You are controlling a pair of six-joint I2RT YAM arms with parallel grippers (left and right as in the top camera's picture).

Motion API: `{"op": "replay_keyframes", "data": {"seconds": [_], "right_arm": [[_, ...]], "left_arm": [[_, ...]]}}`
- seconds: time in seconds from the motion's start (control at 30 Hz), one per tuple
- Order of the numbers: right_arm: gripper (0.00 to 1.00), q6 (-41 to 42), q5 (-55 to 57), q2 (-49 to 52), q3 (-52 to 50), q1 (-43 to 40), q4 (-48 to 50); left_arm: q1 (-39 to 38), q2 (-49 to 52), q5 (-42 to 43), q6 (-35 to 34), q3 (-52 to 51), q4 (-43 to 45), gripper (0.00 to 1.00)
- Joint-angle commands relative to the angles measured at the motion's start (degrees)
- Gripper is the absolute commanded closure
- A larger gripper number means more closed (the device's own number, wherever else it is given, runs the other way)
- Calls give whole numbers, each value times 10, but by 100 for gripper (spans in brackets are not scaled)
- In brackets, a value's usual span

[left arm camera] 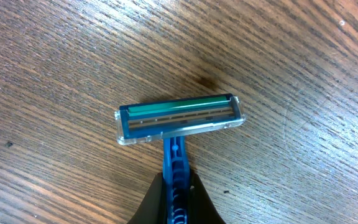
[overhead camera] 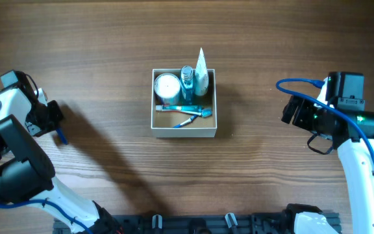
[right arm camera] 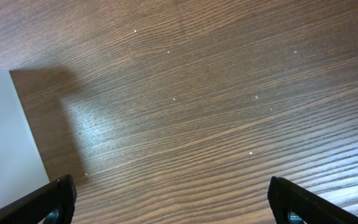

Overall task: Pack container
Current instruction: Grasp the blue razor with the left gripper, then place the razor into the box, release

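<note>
The container, a square white-walled box with a tan inside, stands mid-table. It holds a round white jar, a blue bottle, a white tube and a blue-and-white toothbrush. My left gripper is at the far left, well away from the box. In the left wrist view it is shut on the handle of a blue razor, whose head is over bare wood. My right gripper is open and empty to the right of the box, its fingers wide apart; the box's white wall shows at left.
The table is dark wood. A black rail runs along the front edge between the arm bases. A blue cable loops over the right arm.
</note>
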Motion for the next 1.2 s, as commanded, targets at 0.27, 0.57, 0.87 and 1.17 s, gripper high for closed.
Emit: {"op": "replay_keyframes", "data": {"seconds": [0.27,0.57,0.87,1.17], "right_arm": [[0,-6,-3,2,-1,-2,2],[0,-6,-3,2,-1,-2,3],[0,-6,-3,2,-1,-2,3],[0,-6,-3,2,-1,-2,3]], "left_arm": [[-165,-210,87,15,65,-81,96],[-569,-328,87,324,65,-80,96],[-638,-174,87,438,65,-20,96],[-637,-69,87,436,65,-15,66]]}}
